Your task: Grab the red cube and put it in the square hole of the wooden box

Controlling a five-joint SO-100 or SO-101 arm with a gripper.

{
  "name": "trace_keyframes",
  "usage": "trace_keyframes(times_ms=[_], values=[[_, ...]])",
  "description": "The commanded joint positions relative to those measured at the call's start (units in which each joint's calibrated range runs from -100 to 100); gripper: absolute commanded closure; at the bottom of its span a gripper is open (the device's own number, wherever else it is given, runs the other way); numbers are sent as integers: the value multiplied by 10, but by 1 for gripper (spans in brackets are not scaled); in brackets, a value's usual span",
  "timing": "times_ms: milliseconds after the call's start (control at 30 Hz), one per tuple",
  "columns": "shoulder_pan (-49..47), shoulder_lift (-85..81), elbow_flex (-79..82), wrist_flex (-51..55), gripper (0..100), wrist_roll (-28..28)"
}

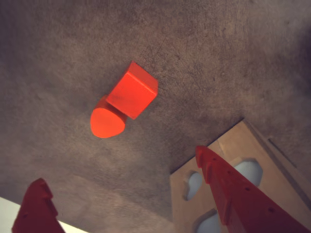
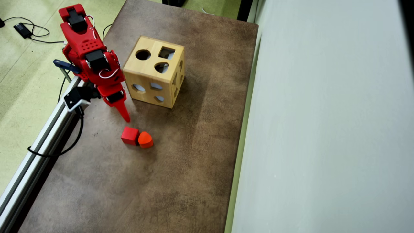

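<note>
The red cube [image 1: 132,92] lies on the brown mat, touching an orange rounded block [image 1: 108,121]. In the overhead view the cube [image 2: 130,135] sits left of the orange block [image 2: 145,139]. My gripper [image 1: 120,165] is open wide and empty, above the mat and short of the cube. One red finger [image 2: 124,111] points at the cube from just short of it. The wooden box [image 2: 154,76] stands to the right of the arm, with its square hole [image 2: 166,52] on the top face. A box corner [image 1: 233,145] shows behind my right finger.
A metal rail [image 2: 35,149] runs along the mat's left edge, with a black cable beside it. A grey wall [image 2: 323,116] borders the mat on the right. The box top also has a round hole [image 2: 143,54]. Bare mat lies below the blocks.
</note>
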Motion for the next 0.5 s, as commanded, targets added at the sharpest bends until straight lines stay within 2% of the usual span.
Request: trace_keyframes(times_ms=[0,100,233,467], values=[[22,8,-23,5,55,-61],[26,25,-26,3,55,-113],[26,50,-26,-3,55,-155],[13,140,-26,-6,55,-177]])
